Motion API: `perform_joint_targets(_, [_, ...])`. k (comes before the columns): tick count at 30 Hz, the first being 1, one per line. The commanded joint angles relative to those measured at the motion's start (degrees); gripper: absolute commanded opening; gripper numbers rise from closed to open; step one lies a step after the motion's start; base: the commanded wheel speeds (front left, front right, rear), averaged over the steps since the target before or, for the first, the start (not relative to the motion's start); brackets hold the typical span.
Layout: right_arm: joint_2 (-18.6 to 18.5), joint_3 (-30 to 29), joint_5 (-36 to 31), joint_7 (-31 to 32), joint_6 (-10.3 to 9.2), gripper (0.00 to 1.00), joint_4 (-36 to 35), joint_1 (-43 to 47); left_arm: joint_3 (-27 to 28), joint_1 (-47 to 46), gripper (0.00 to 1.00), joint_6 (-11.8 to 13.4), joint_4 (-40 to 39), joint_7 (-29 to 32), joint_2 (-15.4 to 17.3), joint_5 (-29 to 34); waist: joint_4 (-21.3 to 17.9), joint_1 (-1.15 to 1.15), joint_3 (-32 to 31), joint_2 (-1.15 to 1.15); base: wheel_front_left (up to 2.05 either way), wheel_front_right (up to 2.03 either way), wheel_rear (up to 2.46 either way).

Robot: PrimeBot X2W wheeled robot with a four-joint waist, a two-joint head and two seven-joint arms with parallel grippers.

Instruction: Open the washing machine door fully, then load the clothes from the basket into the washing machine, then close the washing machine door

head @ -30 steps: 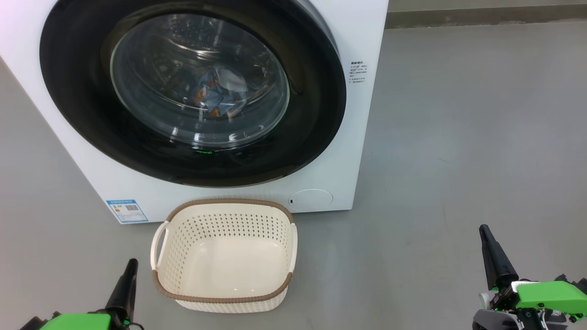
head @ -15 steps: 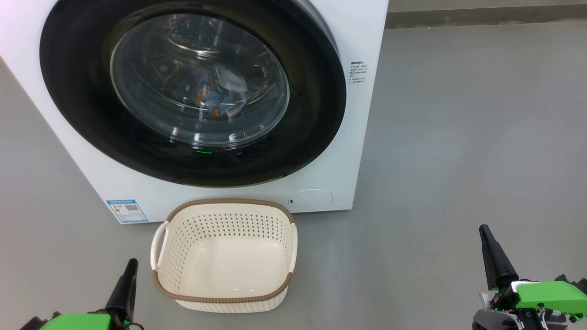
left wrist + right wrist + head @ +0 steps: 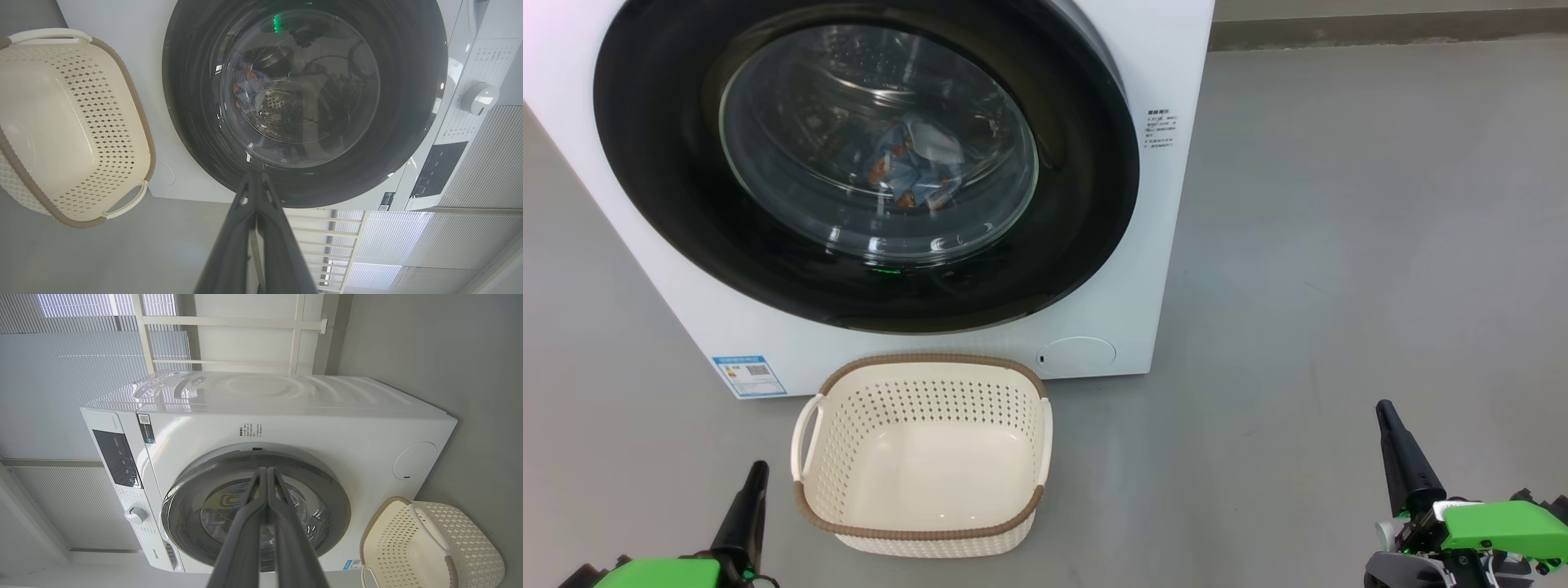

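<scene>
Nothing has moved since the earlier frames: arms, basket and door are in the same spots, and the camera is steady too.

- Left tool (image 3: 745, 510): pressed together, empty. It is parked low at near left, just beside the near-left corner of the basket (image 3: 931, 360), not touching.
- Right tool (image 3: 1398, 453): pressed together, empty. It is at near right over bare floor (image 3: 1339, 245), well apart from everything.
- Washing machine door (image 3: 1086, 188): sits flush on the front of the washing machine (image 3: 1168, 269). No gap shows at the rim in either wrist view.
- Clothes (image 3: 913, 167): seen through the door, lying in the drum (image 3: 849, 90) as a blue-and-cream bundle with orange print.
- Basket: on the floor just in front of the machine, below the door's lower edge. It is empty, with a handle at its left end and one at its right.

Key relation: the door lies far from both tools, far and slightly right of the left one, far and well left of the right one. The left arm is nearer.

My read is that all three steps look done. If a confirming push on the door is wanted, the left arm has the shorter reach, going over the basket. I can't tell from these views whether the latch is engaged.
</scene>
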Motion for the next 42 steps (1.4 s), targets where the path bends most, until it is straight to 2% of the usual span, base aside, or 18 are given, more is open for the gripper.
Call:
perform_joint_targets(1, [-0.2,1.2,0.2,0.5,0.09,0.0,-1.7,-0.3,2.0,-2.4,0.0,-0.2,-1.7,0.4,0.8,-0.5,0.0,0.0,0.0,0.0,0.0,0.0,0.0])
perform_joint_targets(42, [-0.2,1.2,0.2,0.5,0.09,0.0,-1.7,-0.3,2.0,-2.4,0.0,-0.2,-1.7,0.4,0.8,-0.5,0.0,0.0,0.0,0.0,0.0,0.0,0.0])
